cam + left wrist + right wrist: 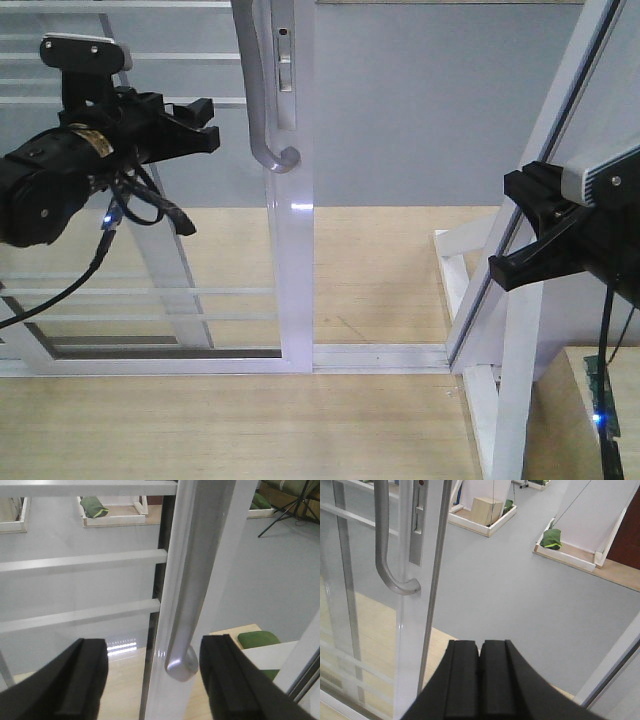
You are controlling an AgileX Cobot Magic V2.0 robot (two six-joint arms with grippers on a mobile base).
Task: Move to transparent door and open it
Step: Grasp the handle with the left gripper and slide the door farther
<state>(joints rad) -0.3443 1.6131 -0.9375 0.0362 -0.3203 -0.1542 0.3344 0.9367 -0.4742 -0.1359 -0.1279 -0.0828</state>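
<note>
Transparent door (pixel 292 250): centre-left ahead, its white handle-side stile upright in the floor track, thin white bars crossing the glass.
Handle (pixel 272 163): curved grey pull on that stile, with the lock plate (pixel 286 65) just beside it.
Left gripper (pixel 205 122): up at handle height, jaws spread wide. The handle's lower curve lines up in the gap, no contact.
Right gripper (pixel 480 647): well apart from the handle, jaws pressed together, holding nothing.
Slanted white frame (pixel 560 130): just beside the right gripper.
</note>
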